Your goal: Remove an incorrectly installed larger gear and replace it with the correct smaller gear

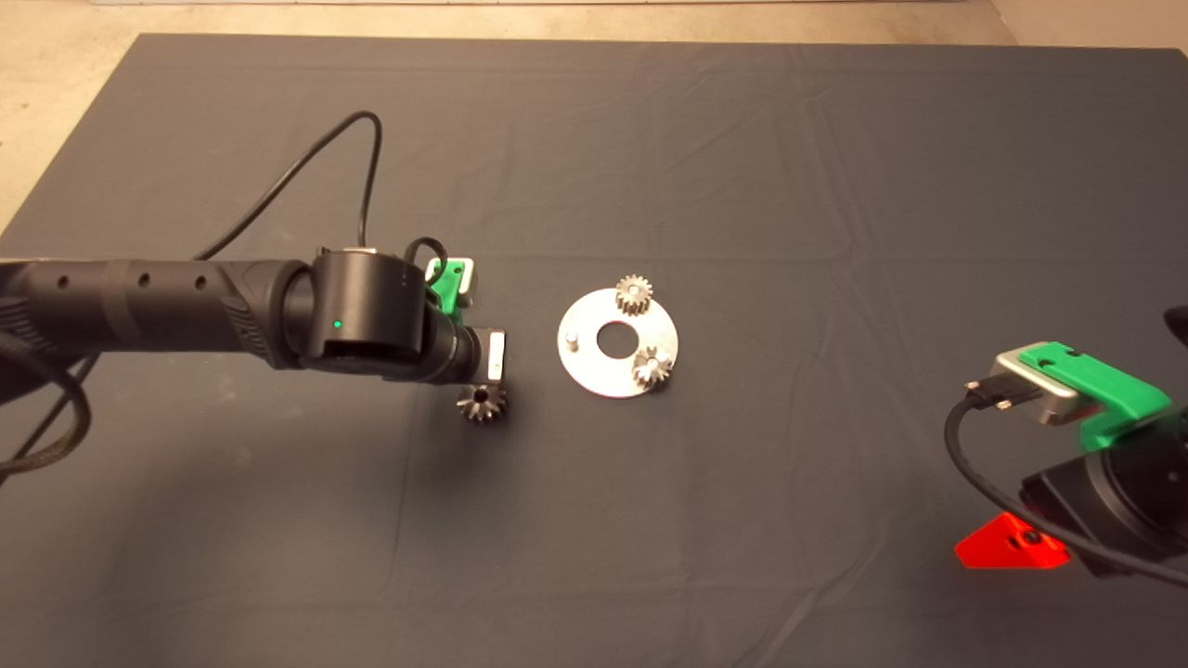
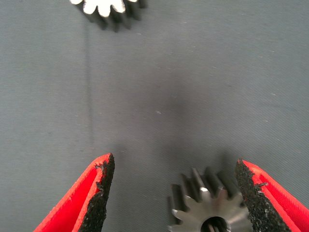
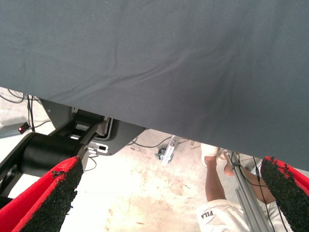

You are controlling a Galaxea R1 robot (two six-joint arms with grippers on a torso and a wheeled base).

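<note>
My left end effector hangs low over the dark mat, fingers spread and pinching nothing. The larger gear, the bright one with flared pointed teeth, lies flat on the mat just below my wrist and well clear of the round metal plate. In the left wrist view it sits between my pads, close against one pad and apart from the other. So I judge the removal as good as done: the wrong gear is off the plate and out of my grip.

The plate carries two gears, one at its far rim and one at its near right, while the peg on its left side stands bare. The smaller gear shows only at the edge of the left wrist view (I cannot place it in the head view; my arm likely hides it).

Next I should lift clear, move over that smaller gear, close on its teeth and bring its bore down square onto the bare peg.

My right end effector waits at the surface's lower right corner, fingers spread, empty
</note>
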